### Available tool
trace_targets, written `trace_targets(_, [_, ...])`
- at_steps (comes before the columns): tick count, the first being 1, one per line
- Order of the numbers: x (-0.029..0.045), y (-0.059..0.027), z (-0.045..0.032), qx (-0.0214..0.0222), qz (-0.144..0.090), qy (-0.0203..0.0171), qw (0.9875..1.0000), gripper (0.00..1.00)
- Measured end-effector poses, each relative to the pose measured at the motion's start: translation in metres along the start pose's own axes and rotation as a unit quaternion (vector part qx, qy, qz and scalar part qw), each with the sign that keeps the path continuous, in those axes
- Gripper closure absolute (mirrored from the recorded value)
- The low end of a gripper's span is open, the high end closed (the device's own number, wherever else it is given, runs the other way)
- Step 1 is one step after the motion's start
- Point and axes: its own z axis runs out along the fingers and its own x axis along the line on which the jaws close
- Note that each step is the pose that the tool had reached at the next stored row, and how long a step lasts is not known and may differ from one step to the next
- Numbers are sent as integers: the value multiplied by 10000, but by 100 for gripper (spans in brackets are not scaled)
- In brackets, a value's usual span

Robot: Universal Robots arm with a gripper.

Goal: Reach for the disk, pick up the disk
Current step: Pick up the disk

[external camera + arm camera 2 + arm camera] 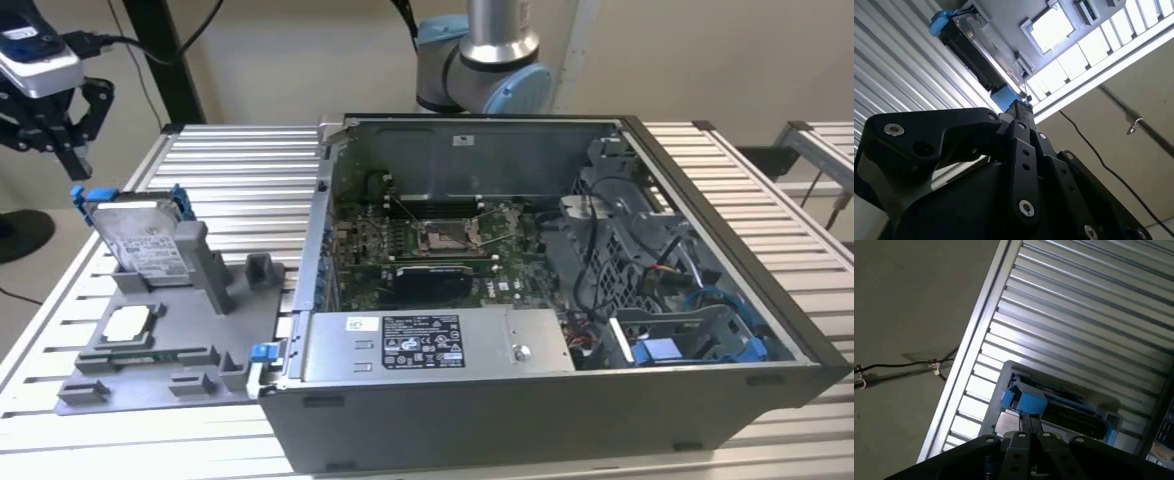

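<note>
One gripper hangs above the disk, apart from it, fingers clenched on nothing. The disk stands on edge in a grey holder.

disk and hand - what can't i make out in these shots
Exterior view: the disk has its lower end hidden in the grey holder, and its label print is too small to read.
First wrist view: the hand covers the disk's near corner.
Second wrist view: the hand's tip overlaps the disk's end, so contact cannot be judged.
</note>
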Motion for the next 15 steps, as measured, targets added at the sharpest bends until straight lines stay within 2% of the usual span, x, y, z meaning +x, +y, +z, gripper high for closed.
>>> trace_targets(4, [6, 3, 1, 9, -309, 11, 9995, 100])
trace_targets(8, [14, 6, 1, 15, -613, 23, 9981, 100])
trace_targets(11, [20, 8, 1, 20, -846, 31, 9964, 100])
trace_targets(15, [28, 11, 1, 26, -1159, 42, 9932, 100])
